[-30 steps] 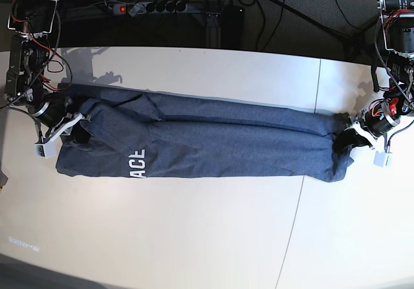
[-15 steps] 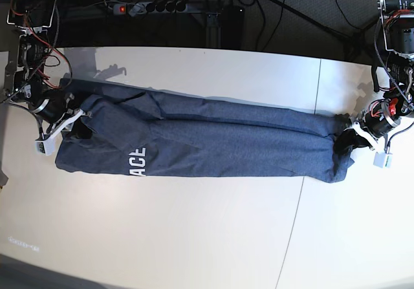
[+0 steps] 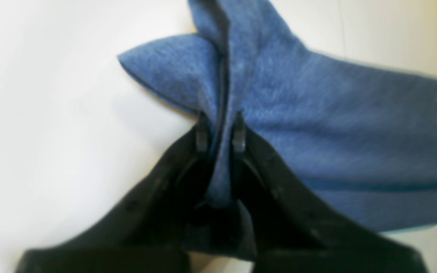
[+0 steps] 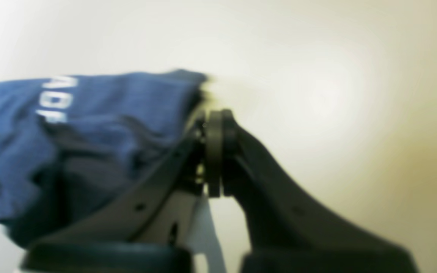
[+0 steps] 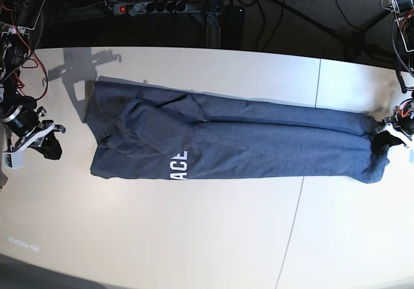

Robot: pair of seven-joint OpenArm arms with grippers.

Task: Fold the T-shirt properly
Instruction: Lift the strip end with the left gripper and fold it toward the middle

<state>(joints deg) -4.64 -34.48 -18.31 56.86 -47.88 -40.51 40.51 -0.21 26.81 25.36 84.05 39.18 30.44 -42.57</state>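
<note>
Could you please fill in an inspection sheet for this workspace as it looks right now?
Surface: white table, a seam line running across it.
Job's things: T-shirt folded into a long band, white letters showing.
Clutter: nothing seen on the table.
Grippers: left gripper shut on the T-shirt's end; right gripper shut, empty, clear of the cloth.
Cables: red and black wires on the arms.
Surroundings: power strip and cables on dark floor behind.

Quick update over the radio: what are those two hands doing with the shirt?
Left hand clamped on T-shirt end. Right hand shut, empty, off the shirt. Shirt lies as long band on table. Nothing in the way.
</note>
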